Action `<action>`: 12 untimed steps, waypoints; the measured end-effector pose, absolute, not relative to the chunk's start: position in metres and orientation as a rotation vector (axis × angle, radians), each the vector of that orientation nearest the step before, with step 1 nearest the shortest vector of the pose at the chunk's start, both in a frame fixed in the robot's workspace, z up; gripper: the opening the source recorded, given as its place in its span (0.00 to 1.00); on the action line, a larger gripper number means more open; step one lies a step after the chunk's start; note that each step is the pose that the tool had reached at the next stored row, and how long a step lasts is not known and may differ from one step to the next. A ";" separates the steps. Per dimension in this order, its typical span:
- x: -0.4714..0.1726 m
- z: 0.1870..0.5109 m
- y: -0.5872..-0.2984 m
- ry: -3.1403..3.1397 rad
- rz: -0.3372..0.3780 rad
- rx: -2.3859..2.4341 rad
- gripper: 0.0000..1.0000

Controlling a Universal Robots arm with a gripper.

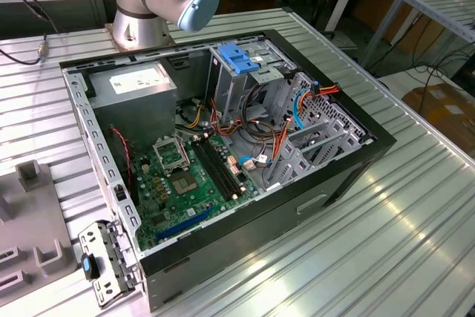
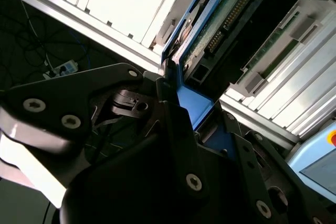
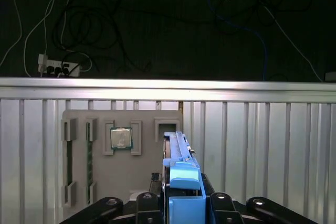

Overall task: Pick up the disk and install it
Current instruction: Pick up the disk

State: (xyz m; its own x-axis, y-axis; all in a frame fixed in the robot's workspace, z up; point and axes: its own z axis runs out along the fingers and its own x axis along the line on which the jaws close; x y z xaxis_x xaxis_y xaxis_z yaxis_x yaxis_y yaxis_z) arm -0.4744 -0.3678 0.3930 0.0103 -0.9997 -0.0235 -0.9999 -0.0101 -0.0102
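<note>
In both wrist views my gripper (image 3: 184, 203) is shut on the disk (image 3: 177, 156), which stands edge-on between the black fingers (image 3: 149, 203). A blue plastic rail runs along the disk's edge. In the second wrist view the disk (image 2: 220, 19) shows its green circuit-board side and blue rail, reaching out from the gripper (image 2: 191, 103) over ribbed metal. I cannot tell whether the disk still touches the grey fixture (image 3: 105, 182) under it.
An open computer case (image 1: 349, 176) lies on the ribbed metal table, with a metal drive cage with a blue handle (image 1: 239, 61), a grey power supply box (image 1: 141, 90) and a green motherboard (image 1: 185, 183). The arm's base (image 1: 141, 20) stands behind it. The fixture holds a processor chip (image 3: 121, 139).
</note>
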 end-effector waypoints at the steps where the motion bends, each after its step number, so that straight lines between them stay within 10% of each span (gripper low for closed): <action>1: -0.474 0.393 -0.368 2.193 0.015 -2.216 0.37; 12: -0.474 0.398 -0.368 2.193 0.015 -2.216 0.37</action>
